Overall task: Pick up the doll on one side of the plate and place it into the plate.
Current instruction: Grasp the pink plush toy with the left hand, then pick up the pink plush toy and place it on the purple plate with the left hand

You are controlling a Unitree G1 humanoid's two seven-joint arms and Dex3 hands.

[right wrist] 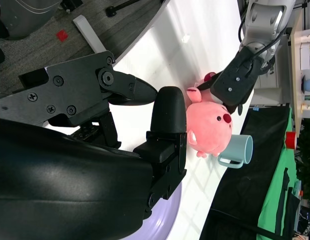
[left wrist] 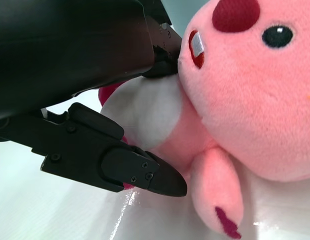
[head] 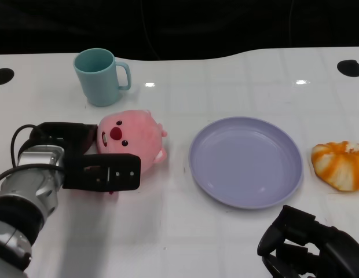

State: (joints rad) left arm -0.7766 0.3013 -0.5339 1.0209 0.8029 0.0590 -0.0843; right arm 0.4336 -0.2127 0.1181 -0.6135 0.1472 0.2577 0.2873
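Head view: doll lies facing up, head toward left hand, which is closing around it.

The black left hand covers the pink plush doll's lower near side, and the frame edge crops the orange-and-white striped plush.

No readable text or labels, seemingly, anywhere.

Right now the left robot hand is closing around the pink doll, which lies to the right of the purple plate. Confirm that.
Not quite. In the head view the pink doll lies to the left of the purple plate, below the teal mug. The left robot hand is indeed closing around it.
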